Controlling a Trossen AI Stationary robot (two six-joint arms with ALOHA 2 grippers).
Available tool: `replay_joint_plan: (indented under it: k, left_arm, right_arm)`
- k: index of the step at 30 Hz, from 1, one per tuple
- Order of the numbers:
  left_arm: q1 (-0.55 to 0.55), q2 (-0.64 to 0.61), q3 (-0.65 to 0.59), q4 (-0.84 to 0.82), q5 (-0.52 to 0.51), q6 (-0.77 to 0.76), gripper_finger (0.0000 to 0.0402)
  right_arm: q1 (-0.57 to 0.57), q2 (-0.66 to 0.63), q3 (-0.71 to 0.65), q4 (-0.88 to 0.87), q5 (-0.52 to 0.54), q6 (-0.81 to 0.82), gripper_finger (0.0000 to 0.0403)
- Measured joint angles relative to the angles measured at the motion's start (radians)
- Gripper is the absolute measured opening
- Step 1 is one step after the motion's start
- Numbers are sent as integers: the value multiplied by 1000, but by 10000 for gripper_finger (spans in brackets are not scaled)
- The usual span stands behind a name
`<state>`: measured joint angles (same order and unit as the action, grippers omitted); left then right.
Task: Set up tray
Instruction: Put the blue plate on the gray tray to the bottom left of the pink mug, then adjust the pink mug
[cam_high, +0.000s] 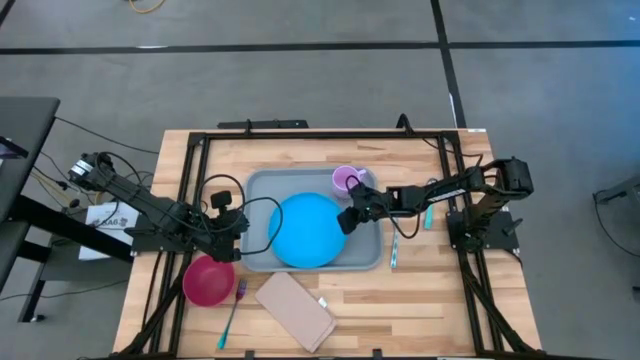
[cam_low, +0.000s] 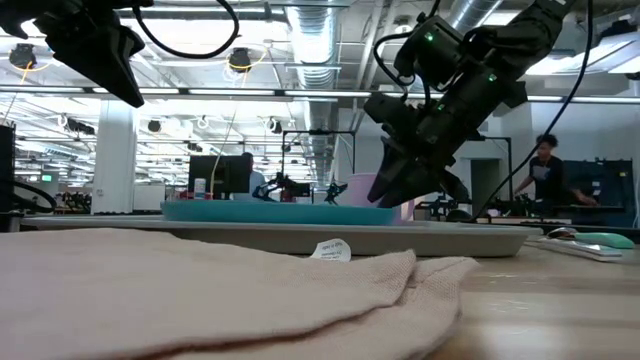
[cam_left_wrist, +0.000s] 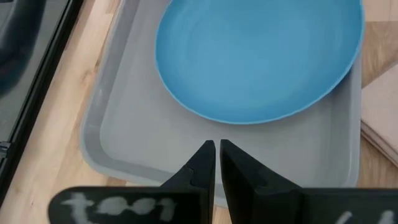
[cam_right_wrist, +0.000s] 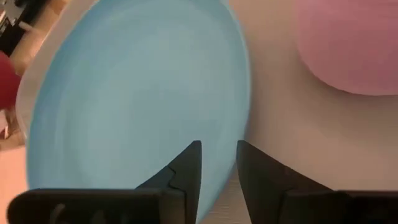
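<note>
The big pale grey-blue plastic tray (cam_high: 262, 186) with the raised rim sits in the middle of the light wooden table (cam_high: 430, 300), and a round bright-blue plate (cam_high: 307, 229) lies flat inside it, taking up part of the floor. A small pink cup (cam_high: 347, 179) stands in the tray's far corner on the right arm's side.

The right gripper (cam_high: 352, 217) hangs over the plate's edge on its own side, above the tray. Its fingers are only slightly apart with nothing between them; in the wrist view the plate rim runs right under the gap.

The left gripper (cam_high: 240, 225) hovers at the tray's rim on the left side. Fingers are pressed together, holding nothing, tips pointing in over the bare tray floor just short of the plate.

Off the tray, nearer the front edge: a magenta bowl (cam_high: 208, 281), a pinkish-beige folded napkin (cam_high: 295, 310) and a teal-handled utensil (cam_high: 231, 316).
</note>
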<state>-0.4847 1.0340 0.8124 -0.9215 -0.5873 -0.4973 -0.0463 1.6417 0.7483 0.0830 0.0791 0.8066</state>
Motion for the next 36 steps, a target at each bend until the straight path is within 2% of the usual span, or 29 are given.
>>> replay_joint_plan:
  k: [4,9,13,17,22,25,29,33,36]
  left_arm:
    - [0,0,0,0,0,0,13]
    - [0,0,0,0,0,0,13]
    - [0,0,0,0,0,0,13]
    - [0,0,0,0,0,0,13]
    - [0,0,0,0,0,0,13]
    - [0,0,0,0,0,0,13]
    - [0,0,0,0,0,1,13]
    - [0,0,0,0,0,1,13]
    - [0,0,0,0,0,1,13]
  right_arm:
    - [-1,0,0,0,-28,-4,109]
    - [-37,-10,0,-4,-166,-28,124]
    - [-46,-41,0,-2,-202,-49,127]
    - [-45,-97,0,0,-174,-91,120]
    - [-45,-159,0,48,-62,-175,108]
    - [-46,-151,6,128,-40,-217,103]
    - [-48,-84,74,134,-39,-240,96]
    - [-59,-20,197,64,-54,-320,90]
    - [-73,25,315,-120,-34,-376,79]
